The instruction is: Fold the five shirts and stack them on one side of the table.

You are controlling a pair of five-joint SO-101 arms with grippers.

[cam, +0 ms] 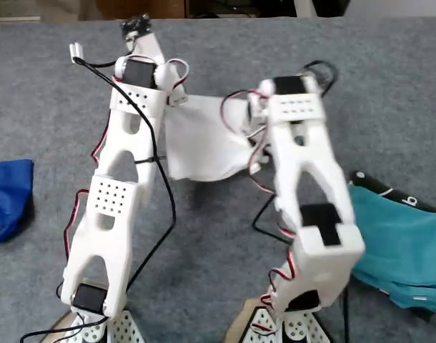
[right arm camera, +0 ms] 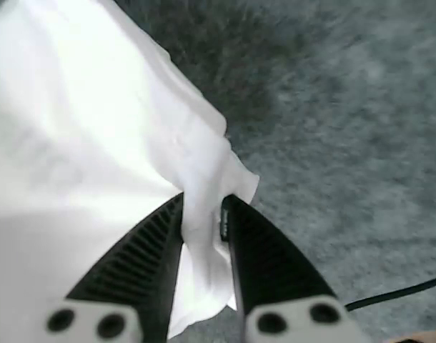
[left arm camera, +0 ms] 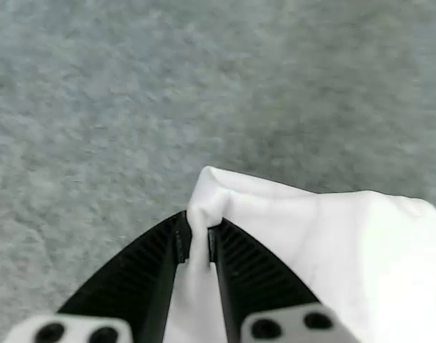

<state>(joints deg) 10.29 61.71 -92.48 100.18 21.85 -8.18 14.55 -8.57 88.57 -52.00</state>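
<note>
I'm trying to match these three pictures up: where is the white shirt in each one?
High view: the white shirt stretches across the middle of the grey table cover.
Left wrist view: the left tool pinches a bunched corner of it.
Right wrist view: the right tool pinches another bunched edge.
Shared landmark: that grey table cover behind it.

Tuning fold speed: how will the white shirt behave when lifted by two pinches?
Likely floppy: the white shirt sags as a loose sheet between the arms and bunches where the left gripper and right gripper pinch it. Probably light, since two small pinches of cloth seem enough to hold it.
</note>
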